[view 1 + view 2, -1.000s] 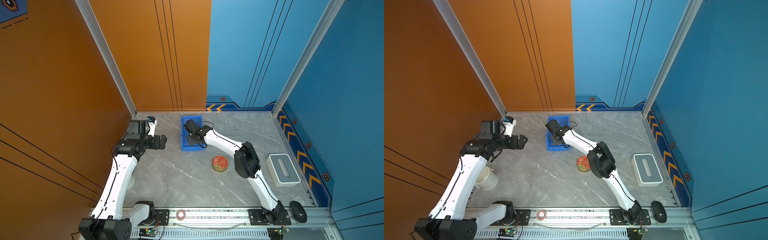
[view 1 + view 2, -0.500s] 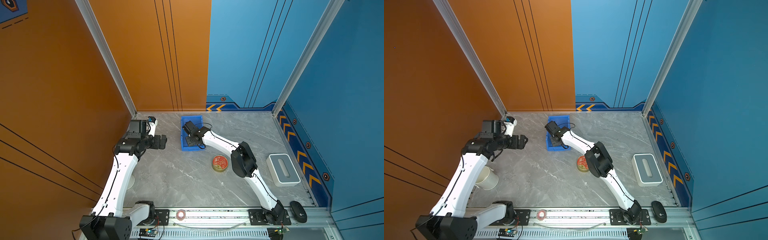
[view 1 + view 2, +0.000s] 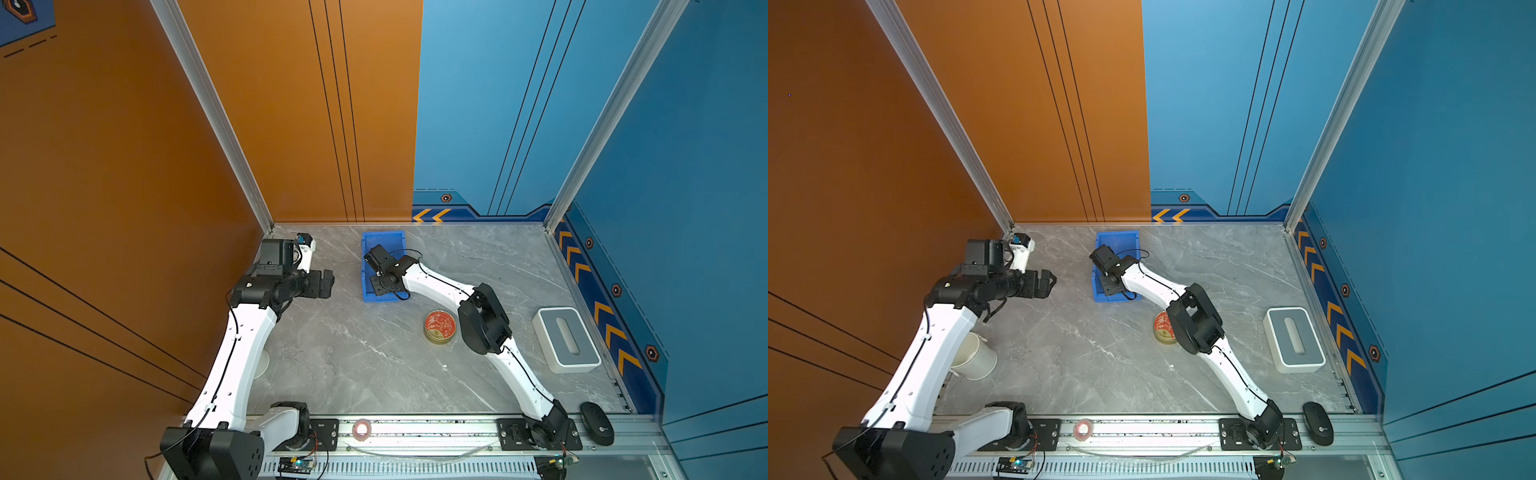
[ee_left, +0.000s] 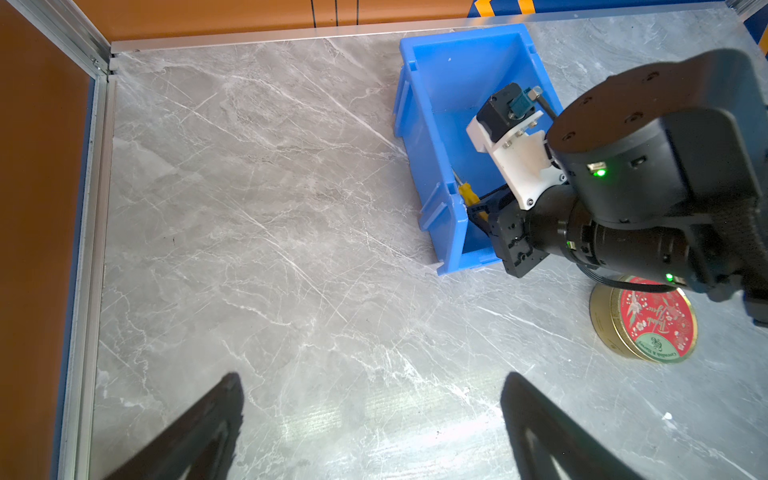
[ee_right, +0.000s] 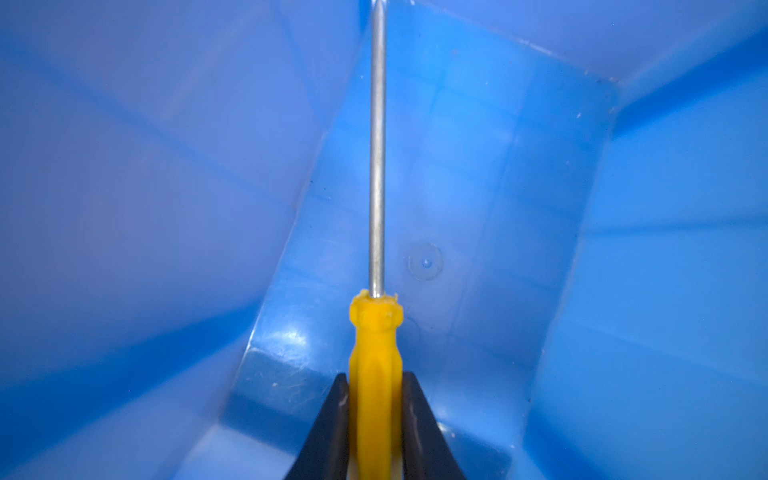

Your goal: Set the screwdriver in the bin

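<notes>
The bin [image 3: 384, 239] [image 3: 1117, 239] is a bright blue open tray near the back wall. My right gripper [image 5: 371, 376] reaches down into it [image 4: 457, 62] and is shut on the yellow handle of the screwdriver [image 5: 376, 332]. The thin metal shaft points along the bin floor [image 5: 478, 187] toward a far corner. In the left wrist view the screwdriver [image 4: 466, 193] lies close to the bin's side wall. In both top views the right wrist hides it. My left gripper [image 4: 370, 415] [image 3: 328, 282] hovers open and empty over bare table left of the bin.
A round red-and-gold tin [image 3: 440, 327] sits in front of the bin, beside the right arm's elbow. At the right edge stands a white box with a grey slotted top [image 3: 566, 339], with a black mouse [image 3: 596, 423] nearer the front. A white cup [image 3: 973, 357] stands by the left arm.
The right arm's elbow has shifted slightly left, carrying the gripper and screwdriver a little farther into the bin. The left arm has stayed put.
</notes>
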Robot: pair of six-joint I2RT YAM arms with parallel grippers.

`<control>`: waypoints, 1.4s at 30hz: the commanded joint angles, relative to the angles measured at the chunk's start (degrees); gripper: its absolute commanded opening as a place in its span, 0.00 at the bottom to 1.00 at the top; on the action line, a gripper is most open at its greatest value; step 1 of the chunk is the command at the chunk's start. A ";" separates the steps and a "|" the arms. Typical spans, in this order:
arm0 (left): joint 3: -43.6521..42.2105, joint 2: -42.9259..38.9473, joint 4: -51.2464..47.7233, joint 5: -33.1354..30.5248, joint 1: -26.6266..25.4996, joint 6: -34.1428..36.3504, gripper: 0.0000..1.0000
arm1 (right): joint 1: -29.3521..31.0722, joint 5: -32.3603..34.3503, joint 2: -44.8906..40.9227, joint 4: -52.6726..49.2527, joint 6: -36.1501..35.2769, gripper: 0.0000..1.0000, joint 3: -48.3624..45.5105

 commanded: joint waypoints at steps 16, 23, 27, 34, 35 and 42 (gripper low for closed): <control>2.78 3.82 -0.73 -5.64 -0.71 1.81 0.98 | -0.17 4.24 -9.58 -2.04 -2.01 0.42 5.89; 2.12 7.79 -0.71 -13.31 -0.37 4.65 0.98 | -0.37 9.46 -26.33 -1.23 -4.29 0.57 -2.61; 0.26 7.45 1.29 -12.57 0.76 1.66 0.98 | -1.51 11.74 -39.47 4.17 -4.43 0.68 -16.36; -7.98 3.85 12.74 -13.47 1.87 -4.83 0.98 | -12.09 9.77 -61.96 14.90 -0.14 0.94 -46.93; -9.37 3.40 14.62 -13.82 2.03 -5.60 0.98 | -14.25 8.92 -64.19 15.65 0.18 0.97 -49.30; -27.39 -0.94 40.92 -15.42 5.07 -10.23 0.98 | -23.94 10.98 -78.75 26.67 -6.21 1.00 -71.01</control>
